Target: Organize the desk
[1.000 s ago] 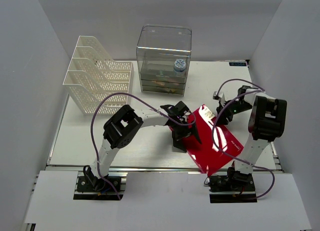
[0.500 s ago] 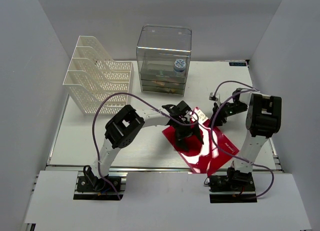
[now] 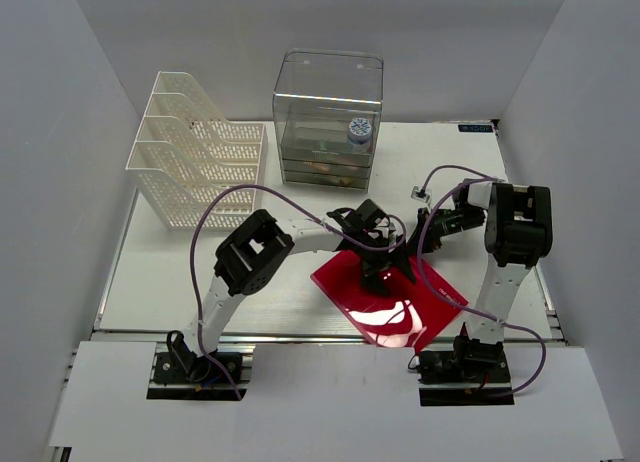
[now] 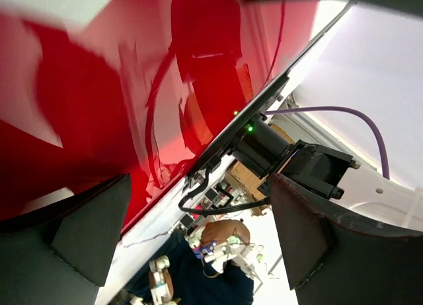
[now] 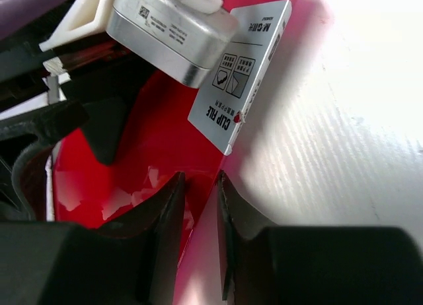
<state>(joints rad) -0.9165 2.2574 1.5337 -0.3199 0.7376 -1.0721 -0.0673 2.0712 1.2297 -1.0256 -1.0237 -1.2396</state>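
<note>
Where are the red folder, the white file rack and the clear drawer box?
red folder (image 3: 390, 300), top view, middle of its glossy cover.
white file rack (image 3: 205, 172), top view, mesh side wall.
clear drawer box (image 3: 328, 102), top view, upper front wall.

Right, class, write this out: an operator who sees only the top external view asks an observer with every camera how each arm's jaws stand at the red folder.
Operator: From above, the arms hide where the right gripper meets the red folder. Does it have it?
Observer: Its wrist view shows the jaws narrowly apart, straddling the folder's edge; a firm pinch cannot be confirmed.
Operator: And the left gripper?
Observer: Its jaws stand wide open, with the glossy red surface close by.
</note>
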